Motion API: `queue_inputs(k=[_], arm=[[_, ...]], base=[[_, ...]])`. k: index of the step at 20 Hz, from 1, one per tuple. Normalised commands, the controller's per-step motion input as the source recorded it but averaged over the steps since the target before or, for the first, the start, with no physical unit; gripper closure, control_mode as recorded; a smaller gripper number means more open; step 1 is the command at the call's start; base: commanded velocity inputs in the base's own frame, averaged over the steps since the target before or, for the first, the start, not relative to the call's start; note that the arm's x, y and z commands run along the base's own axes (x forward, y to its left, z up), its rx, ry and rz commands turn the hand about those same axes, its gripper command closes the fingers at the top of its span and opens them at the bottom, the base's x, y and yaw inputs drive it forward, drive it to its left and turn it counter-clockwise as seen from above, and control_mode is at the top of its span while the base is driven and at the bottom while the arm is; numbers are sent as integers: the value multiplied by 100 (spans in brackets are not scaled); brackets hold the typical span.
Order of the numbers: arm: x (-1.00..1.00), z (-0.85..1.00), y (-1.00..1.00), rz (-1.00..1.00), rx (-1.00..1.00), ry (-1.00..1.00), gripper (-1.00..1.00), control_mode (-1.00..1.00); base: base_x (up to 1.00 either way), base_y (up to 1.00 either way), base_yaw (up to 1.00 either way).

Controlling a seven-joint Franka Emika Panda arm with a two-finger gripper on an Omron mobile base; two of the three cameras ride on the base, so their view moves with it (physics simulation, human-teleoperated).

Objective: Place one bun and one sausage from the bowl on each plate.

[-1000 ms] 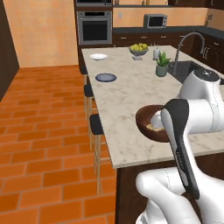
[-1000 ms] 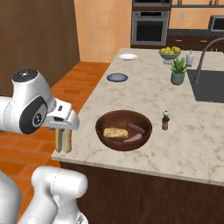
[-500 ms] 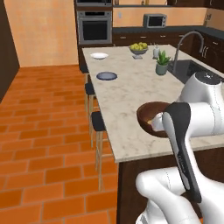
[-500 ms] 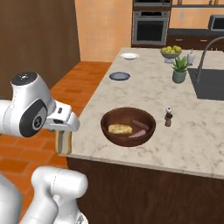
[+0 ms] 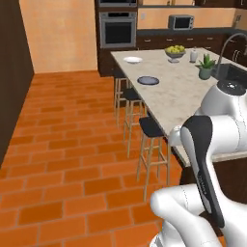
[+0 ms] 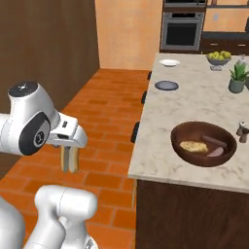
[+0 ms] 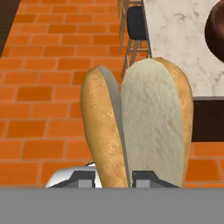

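My gripper hangs over the brick floor, left of the island counter, shut on a split bun. In the hand view the bun stands upright between the fingertips of the gripper. On the counter's near end the brown bowl holds another bun and two sausages. Farther along lie the dark blue-grey plate and the white plate, which appear as the dark plate and the white plate in the left base view. The bowl's edge is at the hand view's upper right.
A grey fruit bowl, a potted plant and a small shaker stand on the counter. Stools line the counter's floor side. The brick floor is open to the left.
Both base views have shifted, so the base has moved away from the counter toward the floor side. My gripper still holds the bun the same way.
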Motion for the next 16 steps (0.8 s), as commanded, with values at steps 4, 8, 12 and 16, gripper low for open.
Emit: queue_inputs(k=[4, 8, 12, 16], arm=[[0, 0, 0, 0, 0, 0, 100, 100], [0, 0, 0, 0, 0, 0, 100, 100], [0, 0, 0, 0, 0, 0, 100, 100], [0, 0, 0, 0, 0, 0, 100, 100]], base=[[100, 100, -7], [100, 100, -18], [100, 100, -38], [84, 84, -63]])
